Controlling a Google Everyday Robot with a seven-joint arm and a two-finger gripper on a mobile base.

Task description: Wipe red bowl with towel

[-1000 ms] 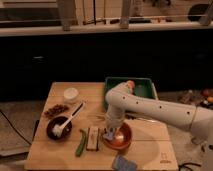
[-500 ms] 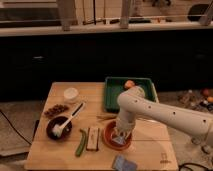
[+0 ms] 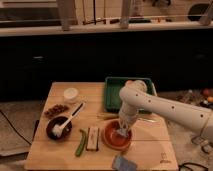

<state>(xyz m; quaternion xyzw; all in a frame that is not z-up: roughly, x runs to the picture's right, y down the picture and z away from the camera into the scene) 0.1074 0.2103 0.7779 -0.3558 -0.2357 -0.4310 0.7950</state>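
Note:
The red bowl [image 3: 114,138] sits on the wooden table near the front, right of centre. My white arm reaches in from the right and bends down over it. The gripper [image 3: 122,132] points down into the bowl, at its right inner side. A small pale patch at the gripper's tip may be the towel [image 3: 123,134]; it lies against the bowl's inside.
A dark bowl [image 3: 59,127] with a white utensil stands at the left. A green pod [image 3: 80,142] and a flat bar [image 3: 92,138] lie between the bowls. A green tray [image 3: 114,93] is behind, a blue-grey pad [image 3: 124,163] at the front edge, a white cup [image 3: 71,94] and nuts [image 3: 56,109] at back left.
The arm has shifted a little to the right over the red bowl and the gripper has moved with it inside the bowl.

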